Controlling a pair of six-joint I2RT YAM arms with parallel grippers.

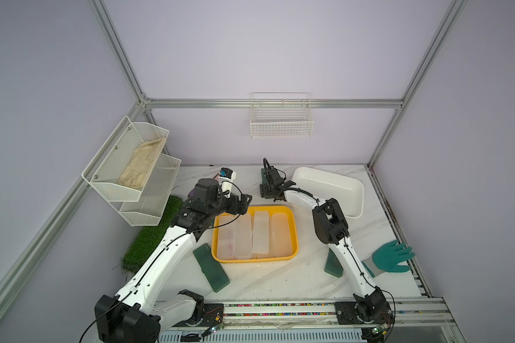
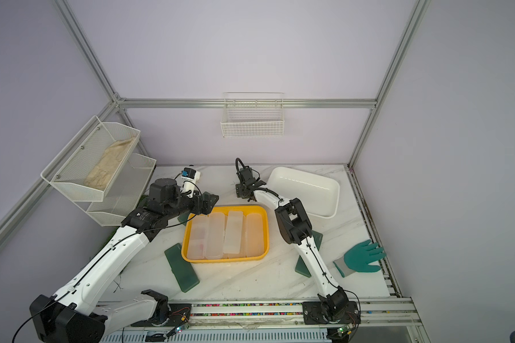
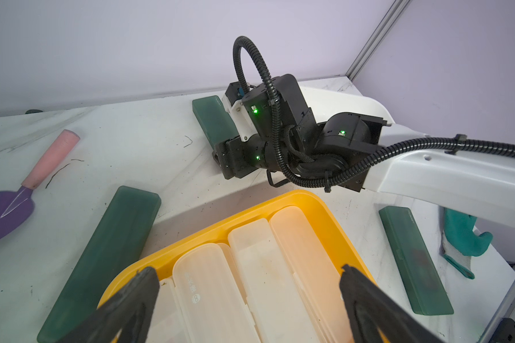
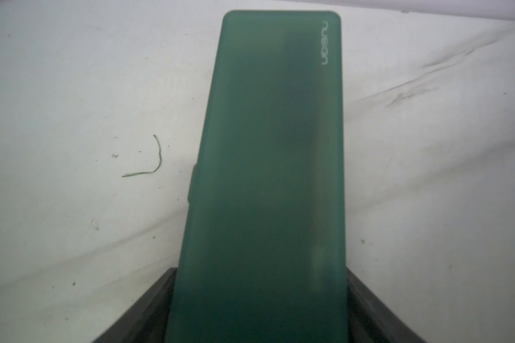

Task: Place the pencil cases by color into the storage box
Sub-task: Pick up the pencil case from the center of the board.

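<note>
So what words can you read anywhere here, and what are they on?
"nusign": white letters near one corner of the dark green pencil case in the right wrist view.
Print and a round logo on a frosted white pencil case in the yellow tray: too blurred to read.
Small print on the other green case near the teal glove: too small to read.

The green pencil case is showing frosted, matt, translucent plastic. The clear-white cases are looking milky and smooth, lying in a glossy yellow plastic tray. The marble-look tabletop is shining faintly. At four o'clock from the tray, a teal glove is looking rubbery and matt.
</note>
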